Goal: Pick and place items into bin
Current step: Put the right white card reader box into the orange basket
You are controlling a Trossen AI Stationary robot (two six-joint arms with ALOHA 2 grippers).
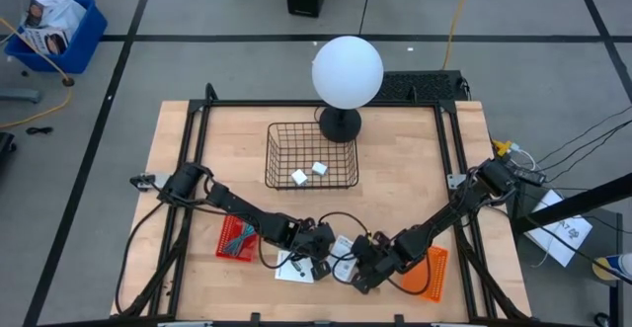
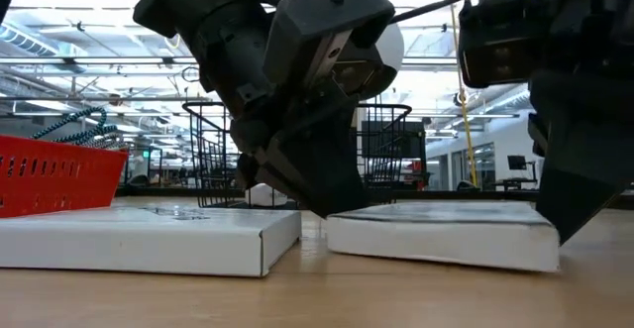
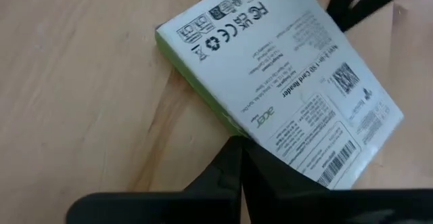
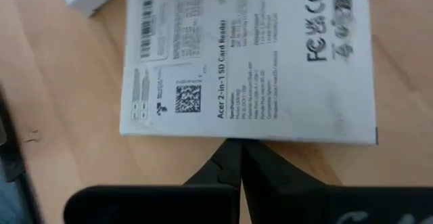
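Two flat white cards with black print lie on the table near its near edge, one (image 2: pixel 149 237) to the left and one (image 2: pixel 446 231) to the right. My left gripper (image 1: pixel 318 255) is shut at the right-hand card's (image 3: pixel 284 75) left end. My right gripper (image 1: pixel 363 271) is shut at that card's (image 4: pixel 250 55) opposite end. Two tiny white blocks (image 1: pixel 308 173) lie in the black wire bin (image 1: pixel 280 139) farther back. Something teal (image 1: pixel 246 233) lies on the red tray. No grey metal tool shows. My left gripper's shut fingertips (image 3: pixel 238 146) meet the card's green-sided long edge (image 3: pixel 226 124), slanting down from the table's left. The card lies flat on the table. My right gripper's shut fingertips (image 4: pixel 237 149) meet the card's opposite printed edge (image 4: pixel 237 136), slanting down from the right (image 2: pixel 565 224).
A red tray (image 1: pixel 229 238) sits left of the cards and an orange tray (image 1: pixel 427 271) right of them. A lamp with a white globe (image 1: pixel 347 70) stands on its dark base behind the bin. Black frame rails (image 1: pixel 456 149) run along both table sides.
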